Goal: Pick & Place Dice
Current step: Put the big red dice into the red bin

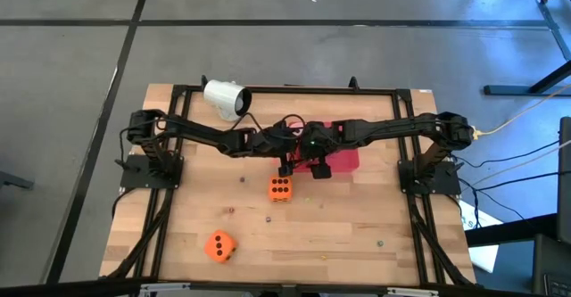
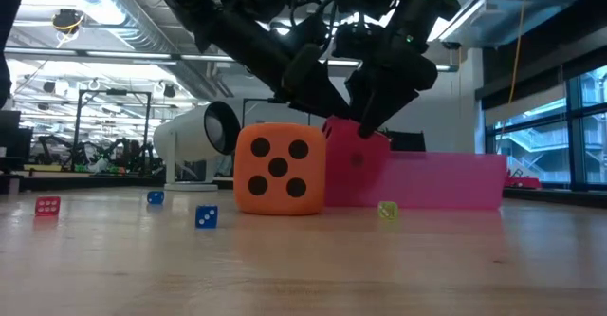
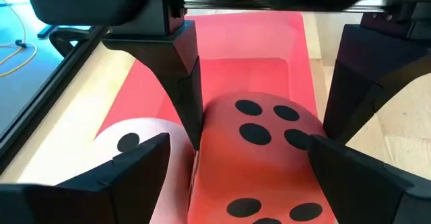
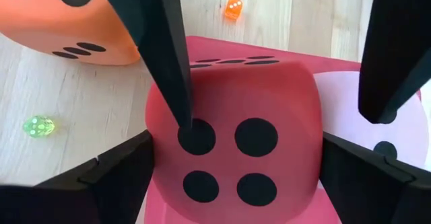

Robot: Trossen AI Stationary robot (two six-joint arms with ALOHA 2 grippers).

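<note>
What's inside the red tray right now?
The red tray holds a pale pink die, with a red die held up above the tray. Both grippers hang over the tray, fingers straddling the red die, so the floor beneath the dice is hidden.

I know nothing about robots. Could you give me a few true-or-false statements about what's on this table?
1. The white lamp stands on its base. True.
2. Both orange dice are in the red tray. False: both sit on the bare wooden table.
3. The red die sits between the left arm's fingers and the right arm's fingers. True.
4. The pale pink die lies alone at the table's edge. False: it is in the red tray.
</note>
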